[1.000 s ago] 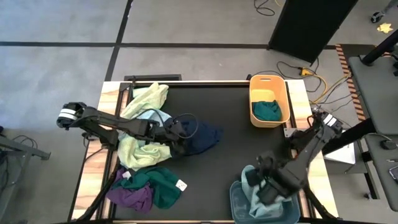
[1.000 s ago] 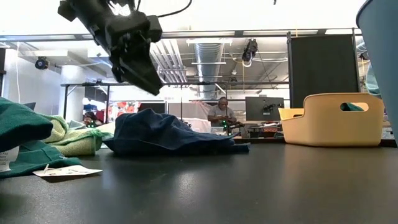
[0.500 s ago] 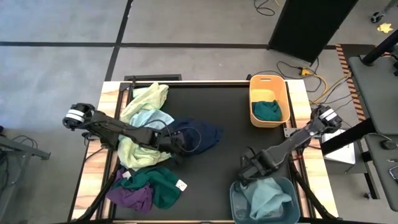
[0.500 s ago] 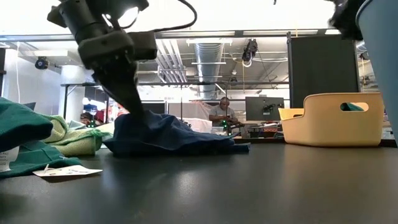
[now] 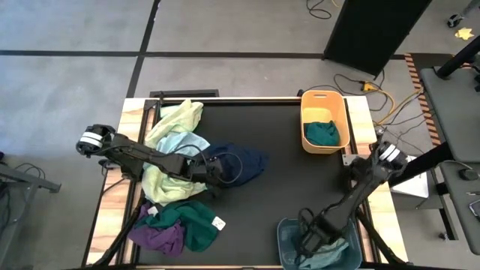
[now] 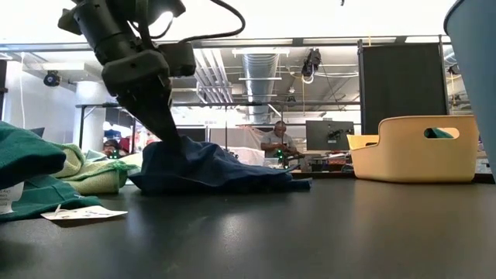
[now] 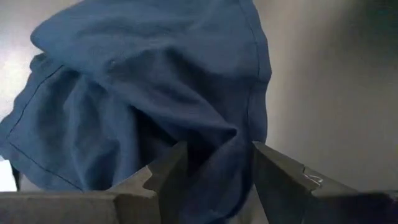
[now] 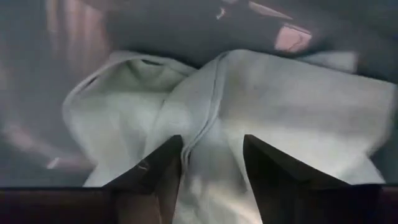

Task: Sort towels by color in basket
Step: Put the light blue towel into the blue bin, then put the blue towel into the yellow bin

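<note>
Partly hidden: navy towel [image 5: 244,163] beneath left tool [image 5: 212,171].

We see even, soft overhead light in high view; faint shadows under arms. Low view: bright ceiling glare toward 12 o'clock, tabletop [image 6: 256,232] sheen. Right wrist view blurred, smeared streaks toward 12 o'clock.

You had two dark, slim jointed arms, each with a white band at its base joint, a looping black cable on the left one, and dark angular gripper fingers.
</note>
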### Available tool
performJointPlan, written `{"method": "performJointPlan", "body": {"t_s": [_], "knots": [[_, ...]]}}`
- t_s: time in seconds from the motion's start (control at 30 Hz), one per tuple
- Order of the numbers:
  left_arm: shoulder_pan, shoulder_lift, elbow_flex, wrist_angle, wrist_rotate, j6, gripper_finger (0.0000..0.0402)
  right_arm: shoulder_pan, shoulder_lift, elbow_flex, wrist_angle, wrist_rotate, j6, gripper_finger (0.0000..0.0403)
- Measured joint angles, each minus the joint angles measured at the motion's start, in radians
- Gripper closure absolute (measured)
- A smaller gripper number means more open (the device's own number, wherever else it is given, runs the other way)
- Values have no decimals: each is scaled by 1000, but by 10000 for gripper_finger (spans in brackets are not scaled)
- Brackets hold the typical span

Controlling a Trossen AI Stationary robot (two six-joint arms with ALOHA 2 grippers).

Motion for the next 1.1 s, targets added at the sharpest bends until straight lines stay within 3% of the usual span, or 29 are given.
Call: {"method": "performJointPlan", "body": {"t_s": [0.17, 0.37, 0.5, 0.63, 0.87, 1.0, 1.1], "knots": [[3, -1, 0, 3, 0, 35, 242, 0, 48, 0, 8, 0, -13, 197], [42, -35, 0, 7, 1, 20, 242, 14, -105, 16, -31, 18, 14, 132], [103, -88, 0, 34, 11, 0, 242, 22, -221, 59, -113, 112, 0, 89], [182, -95, 0, 63, 47, -17, 242, 17, -316, 78, -129, 278, -57, 55], [236, 35, 0, 113, 168, -69, 206, -9, -393, 79, -125, 502, -173, 42], [233, 133, 0, 174, 212, -86, 179, -39, -403, 79, -93, 562, -263, 42], [232, 200, 0, 319, 255, -101, 174, -70, -406, 80, -66, 597, -350, 42]]}}
